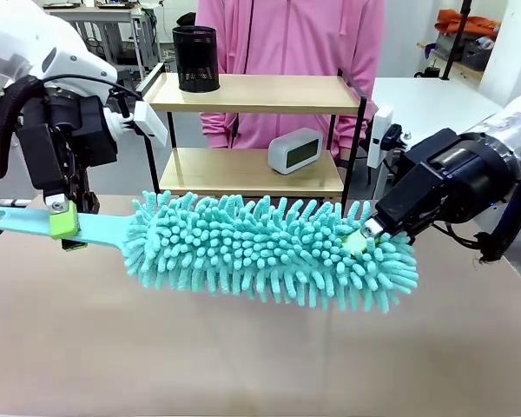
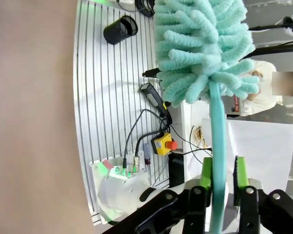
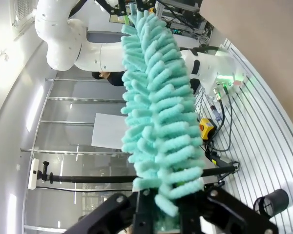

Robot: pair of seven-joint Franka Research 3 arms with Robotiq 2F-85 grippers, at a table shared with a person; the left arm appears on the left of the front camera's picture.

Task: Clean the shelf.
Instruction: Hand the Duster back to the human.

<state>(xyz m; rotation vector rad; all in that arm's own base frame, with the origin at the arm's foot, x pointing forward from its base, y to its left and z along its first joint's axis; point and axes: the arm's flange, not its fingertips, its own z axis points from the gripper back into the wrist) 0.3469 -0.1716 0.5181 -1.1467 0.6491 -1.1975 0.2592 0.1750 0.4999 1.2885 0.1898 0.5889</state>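
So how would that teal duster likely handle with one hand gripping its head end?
The duster probably feels light: its head is fluffy chenille fingers. Those should squash under the right hand, so that grip may be spongy. The flat handle looks straight between both holds, so likely stiff enough.

A small two-tier shelf (image 1: 253, 94) stands at twelve o'clock on the far edge of a wide beige table (image 1: 243, 356). A black mesh cup (image 1: 195, 58) sits at nine o'clock on its top board; a white clock (image 1: 294, 149) rests at three o'clock on the lower board.
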